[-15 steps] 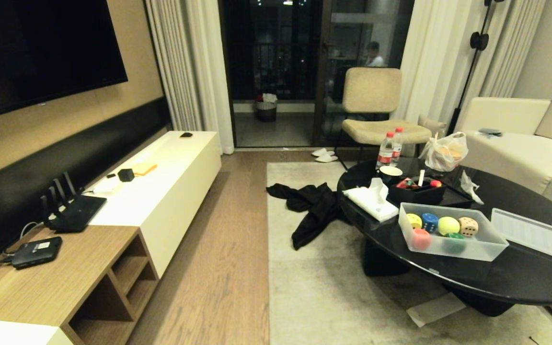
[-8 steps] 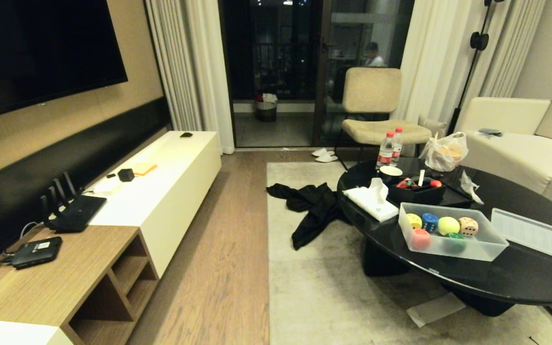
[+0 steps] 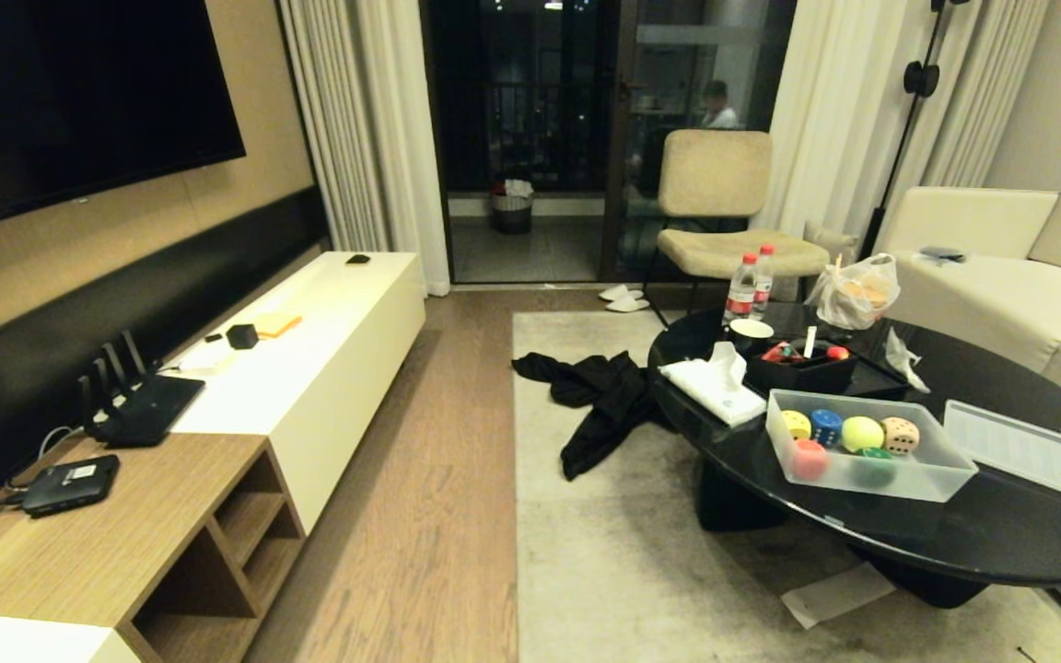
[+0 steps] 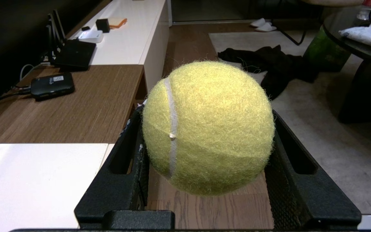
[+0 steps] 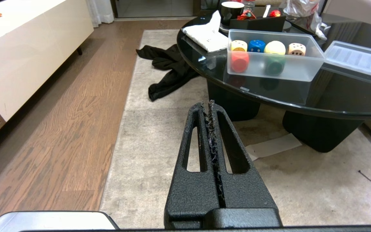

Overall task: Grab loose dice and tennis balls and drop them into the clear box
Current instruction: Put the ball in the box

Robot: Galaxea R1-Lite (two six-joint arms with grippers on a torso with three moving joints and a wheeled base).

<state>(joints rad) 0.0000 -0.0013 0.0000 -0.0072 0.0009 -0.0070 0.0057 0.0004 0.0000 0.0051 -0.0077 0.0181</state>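
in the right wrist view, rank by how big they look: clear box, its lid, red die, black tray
1. Clear box
2. Lid, though its far end runs out of frame, so this is unsure
3. Black tray, farther from the camera, so it may look smaller than it is
4. Red die

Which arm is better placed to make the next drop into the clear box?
Left. Its pincer grips a fuzzy yellow-green tennis ball; the right pincer is shut and empty. The translucent plastic box sits lidless on the black table.
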